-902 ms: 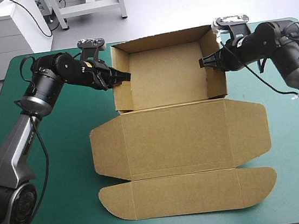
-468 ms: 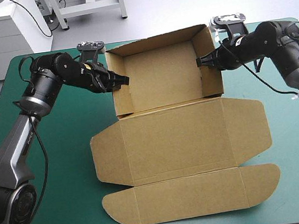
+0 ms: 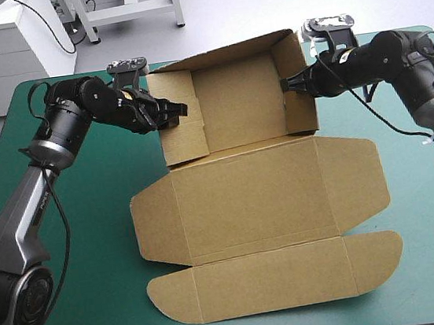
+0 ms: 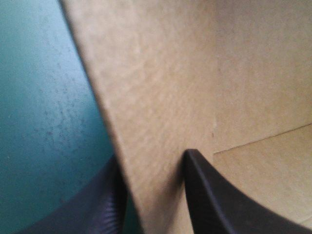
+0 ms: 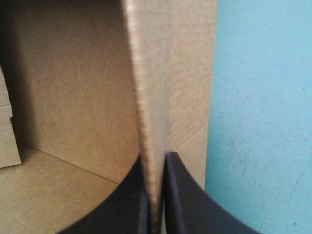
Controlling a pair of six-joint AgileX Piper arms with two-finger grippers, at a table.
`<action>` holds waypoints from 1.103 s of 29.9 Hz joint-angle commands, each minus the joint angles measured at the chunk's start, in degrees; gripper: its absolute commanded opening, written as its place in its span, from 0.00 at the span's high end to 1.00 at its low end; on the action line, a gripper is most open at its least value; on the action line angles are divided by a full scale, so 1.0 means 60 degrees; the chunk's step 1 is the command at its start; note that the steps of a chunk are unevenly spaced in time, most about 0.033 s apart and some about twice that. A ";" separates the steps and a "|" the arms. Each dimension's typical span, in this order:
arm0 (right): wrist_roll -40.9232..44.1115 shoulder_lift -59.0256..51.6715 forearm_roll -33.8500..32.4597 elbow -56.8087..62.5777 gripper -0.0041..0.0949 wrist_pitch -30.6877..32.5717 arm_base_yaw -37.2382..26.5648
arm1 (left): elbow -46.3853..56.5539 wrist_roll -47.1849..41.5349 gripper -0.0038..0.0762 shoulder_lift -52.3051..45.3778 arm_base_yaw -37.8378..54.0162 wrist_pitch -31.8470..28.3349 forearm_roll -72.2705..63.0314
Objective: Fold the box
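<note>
My left tool (image 4: pixel 152 161) is closing on the left side wall of the brown box (image 3: pixel 261 197), one black finger inside and one outside. My right tool (image 5: pixel 156 157) pinches the right side wall, with the board edge between its fingers. The tray part stands toward the far edge of the teal-green counter (image 3: pixel 90 226), walls raised and sitting skewed. Lid and flaps lie flat toward the near edge.

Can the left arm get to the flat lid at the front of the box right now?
Probably not at once: the left gripper is closing on the box's left wall. If it moved away, the way looks free, since the lid lies flat with nothing on it.
</note>
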 commanded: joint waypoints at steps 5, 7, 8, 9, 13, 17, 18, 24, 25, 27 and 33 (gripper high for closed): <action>-0.0122 -0.0429 0.1893 -0.0318 0.98 -0.0735 0.0128 | -0.0257 0.0526 0.96 -0.0451 -0.0180 -0.0509 -0.0710; -0.0189 -0.0429 0.1816 -0.0318 0.98 -0.0735 0.0128 | -0.0257 0.0526 0.96 -0.0451 -0.0163 -0.0572 -0.0598; -0.0189 -0.0429 0.1666 -0.0318 0.98 -0.0694 0.0128 | -0.0257 0.0526 0.96 -0.0451 -0.0163 -0.0662 -0.0507; -0.0189 -0.0429 0.1505 -0.0318 0.98 -0.0621 0.0128 | -0.0257 0.0526 0.96 -0.0451 -0.0163 -0.0705 -0.0432; 0.0042 -0.0345 0.0648 -0.0318 0.98 -0.0201 0.0128 | -0.0257 0.0526 0.96 -0.0416 -0.0163 -0.0747 -0.0184; 0.0095 -0.0069 -0.0011 -0.0318 0.97 0.0576 0.0128 | -0.0294 0.0526 0.96 -0.0305 -0.0163 -0.0690 -0.0053; 0.0151 0.0028 -0.0175 -0.0318 0.97 0.0808 0.0128 | -0.0309 0.0526 0.96 -0.0257 -0.0163 -0.0648 -0.0053; 0.0326 0.0635 -0.0753 -0.0318 0.97 0.1741 0.0128 | -0.0309 0.0526 0.96 0.0064 -0.0163 -0.0317 -0.0074; 0.0399 0.0753 -0.0778 -0.0318 0.97 0.1762 0.0128 | -0.0309 0.0526 0.96 0.0105 -0.0163 -0.0316 -0.0095; 0.0541 0.0970 -0.0966 -0.0318 0.97 0.1775 0.0269 | -0.0331 0.0526 0.96 0.0226 -0.0163 -0.0256 -0.0167; 0.1385 0.1615 -0.2364 -0.0318 0.97 0.1724 0.1107 | -0.0759 0.0550 0.96 0.0825 -0.0163 0.0451 -0.0267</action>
